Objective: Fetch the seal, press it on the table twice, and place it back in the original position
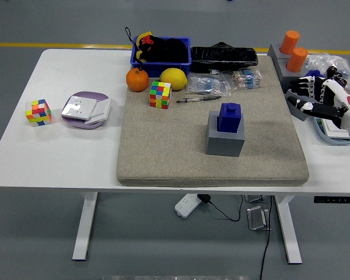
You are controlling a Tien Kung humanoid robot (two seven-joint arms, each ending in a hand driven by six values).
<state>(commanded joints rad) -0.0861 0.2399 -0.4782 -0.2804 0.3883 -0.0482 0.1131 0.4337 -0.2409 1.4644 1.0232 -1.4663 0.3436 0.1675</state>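
Right hand [315,93] hovers at the table's right side, over the edge of the beige mat [163,157], its black-and-white fingers [300,86] spread loosely toward the left and gripping nothing. It is well apart from the seal.

That blue seal [230,116] stands upright on a grey block [225,140] near the middle of the mat, untouched. Just behind and to the left of it a pen [198,99] lies flat on the mat, and beyond the pen are clear plastic bags of small parts [221,83]. A multicoloured puzzle cube [160,94] sits left of the pen, close to a yellow lemon [173,78] and an orange [137,80], which rest side by side at the mat's far left corner. Behind the fruit is a blue bin [163,55] holding a black item with red and yellow trim. To its right a long black wrapped object [223,58] lies along the far edge.

At the far right corner two orange cylinders [293,49] stand upright in a grey holder [280,63]. Crinkled clear plastic [329,60] lies behind the hand, and a tray with papers [332,131] sits beneath the forearm.

Off the mat, on the bare white table [52,157] to the left, a second puzzle cube [38,112] stands just beside a lilac plate [81,119] carrying white cards. Under the table a power strip [188,205] and cables are on the floor.
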